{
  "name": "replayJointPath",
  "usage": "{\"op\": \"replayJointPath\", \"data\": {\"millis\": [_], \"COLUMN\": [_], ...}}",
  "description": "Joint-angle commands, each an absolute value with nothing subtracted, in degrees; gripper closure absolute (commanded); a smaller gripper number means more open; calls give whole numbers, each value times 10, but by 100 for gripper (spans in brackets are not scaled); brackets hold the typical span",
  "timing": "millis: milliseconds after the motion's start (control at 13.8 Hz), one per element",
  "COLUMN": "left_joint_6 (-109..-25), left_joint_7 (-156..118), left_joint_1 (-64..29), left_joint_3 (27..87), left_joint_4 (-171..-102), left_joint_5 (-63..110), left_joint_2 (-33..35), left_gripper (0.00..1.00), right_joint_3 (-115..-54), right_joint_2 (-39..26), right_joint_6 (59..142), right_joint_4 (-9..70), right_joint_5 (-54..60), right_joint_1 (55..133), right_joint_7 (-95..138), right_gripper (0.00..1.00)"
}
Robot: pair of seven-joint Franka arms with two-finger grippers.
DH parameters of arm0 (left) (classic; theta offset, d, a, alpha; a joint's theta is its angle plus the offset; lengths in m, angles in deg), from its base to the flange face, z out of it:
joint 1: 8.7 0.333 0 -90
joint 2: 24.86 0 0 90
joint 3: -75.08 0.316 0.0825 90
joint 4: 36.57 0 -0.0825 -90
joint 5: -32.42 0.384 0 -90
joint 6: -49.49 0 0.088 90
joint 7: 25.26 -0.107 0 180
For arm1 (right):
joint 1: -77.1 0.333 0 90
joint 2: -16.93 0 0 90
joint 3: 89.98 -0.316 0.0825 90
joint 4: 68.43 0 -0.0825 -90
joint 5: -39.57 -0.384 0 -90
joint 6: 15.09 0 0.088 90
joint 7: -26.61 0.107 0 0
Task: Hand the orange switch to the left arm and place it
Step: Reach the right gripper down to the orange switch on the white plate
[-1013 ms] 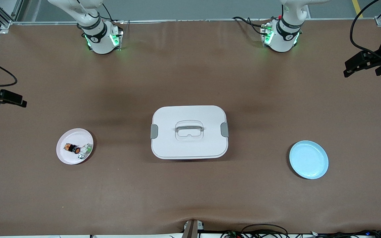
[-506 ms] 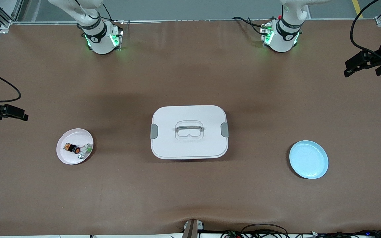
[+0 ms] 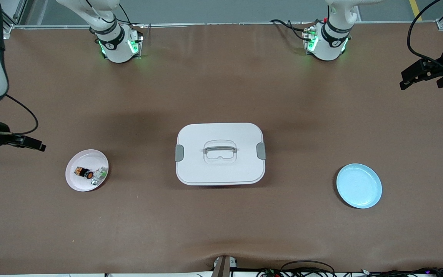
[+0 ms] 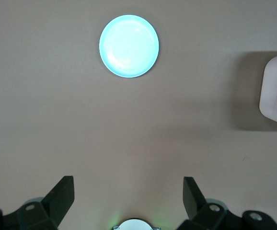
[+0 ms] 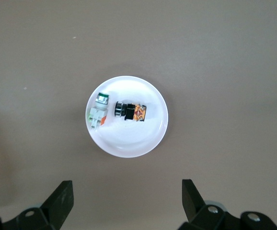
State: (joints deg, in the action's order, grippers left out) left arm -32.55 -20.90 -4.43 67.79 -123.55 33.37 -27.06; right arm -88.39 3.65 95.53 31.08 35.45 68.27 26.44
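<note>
Orange switch (image 3: 83, 173) mid-plate (image 3: 76, 184), seemingly unobstructed.

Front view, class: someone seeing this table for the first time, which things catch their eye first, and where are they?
The big white box sits mid-table. Toward the right arm's end, a pink plate holds the orange switch beside a white-and-green part; toward the left arm's end lies an empty blue plate. Both grippers, right and left, hang open above the table.
</note>
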Motion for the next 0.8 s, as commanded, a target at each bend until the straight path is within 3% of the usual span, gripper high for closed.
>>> {"op": "replayJointPath", "data": {"millis": [0, 362, 723], "left_joint_6": [-317, -317, -316], "left_joint_7": [-219, -219, -220], "left_joint_1": [-44, -44, -43], "left_joint_3": [680, 680, 680], "left_joint_4": [-1226, -1226, -1226], "left_joint_5": [329, 329, 329], "left_joint_2": [-270, -271, -271], "left_gripper": [0, 0, 0], "right_joint_3": [-889, -890, -891], "right_joint_2": [46, -17, -70], "right_joint_6": [1021, 1166, 1218], "right_joint_4": [368, 424, 423], "right_joint_5": [346, 346, 346], "right_joint_1": [675, 676, 696], "right_joint_7": [278, 328, 382], "right_gripper": [0, 0, 0]}}
